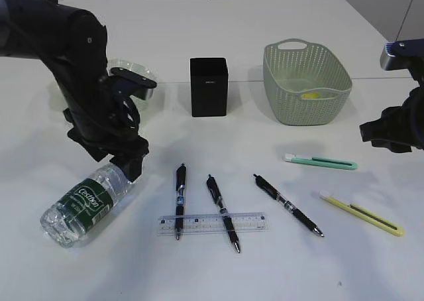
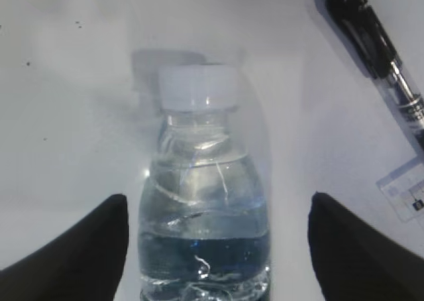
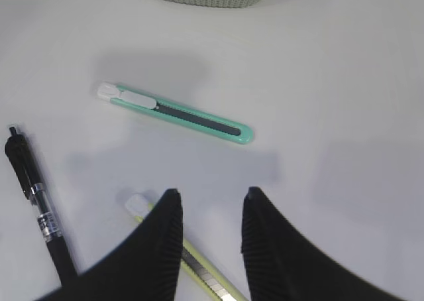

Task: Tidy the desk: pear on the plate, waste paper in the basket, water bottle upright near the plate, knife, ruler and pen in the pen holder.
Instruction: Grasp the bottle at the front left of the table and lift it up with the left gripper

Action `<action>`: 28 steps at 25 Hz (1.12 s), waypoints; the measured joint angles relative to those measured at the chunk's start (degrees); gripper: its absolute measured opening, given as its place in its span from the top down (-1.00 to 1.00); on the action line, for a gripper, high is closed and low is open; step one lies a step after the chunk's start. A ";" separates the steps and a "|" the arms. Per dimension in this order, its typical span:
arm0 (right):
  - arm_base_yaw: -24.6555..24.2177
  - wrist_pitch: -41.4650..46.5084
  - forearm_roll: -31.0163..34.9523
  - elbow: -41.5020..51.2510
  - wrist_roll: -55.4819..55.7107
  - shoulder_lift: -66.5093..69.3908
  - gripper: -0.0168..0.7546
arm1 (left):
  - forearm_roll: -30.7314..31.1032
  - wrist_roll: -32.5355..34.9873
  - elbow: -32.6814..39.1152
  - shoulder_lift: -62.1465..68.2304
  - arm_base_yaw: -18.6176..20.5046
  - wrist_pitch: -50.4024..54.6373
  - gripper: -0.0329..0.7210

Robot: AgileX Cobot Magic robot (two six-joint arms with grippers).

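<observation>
Bottle step in hand: water bottle [image 1: 83,205] lies on its side on the bench [image 1: 265,268], front left. Left tool [image 2: 215,235] spread wide, straddling it, not gripping. Next: clamp, stand it by the plate [image 1: 142,72]. Right tool [image 3: 211,228] part-open, empty, above the knives.

My left arm hides most of the plate [image 1: 134,69] and the water bottle [image 1: 83,205] cap. Left wrist view cuts the bottle's base off. Something yellow in the basket [image 1: 307,82], too small to identify. My right finger [image 3: 156,244] covers the yellow knife [image 3: 199,268] middle.
</observation>
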 joint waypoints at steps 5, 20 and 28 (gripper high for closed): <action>0.00 0.00 0.00 0.00 0.00 0.00 0.34 | -0.09 0.00 0.00 2.09 0.00 0.00 -0.67; 0.00 0.00 0.00 0.00 0.00 0.00 0.34 | -0.09 0.00 0.00 2.95 0.00 -0.08 -0.66; 0.00 0.00 0.00 0.00 0.00 0.00 0.34 | 0.46 0.05 -0.02 3.66 0.00 0.15 -0.66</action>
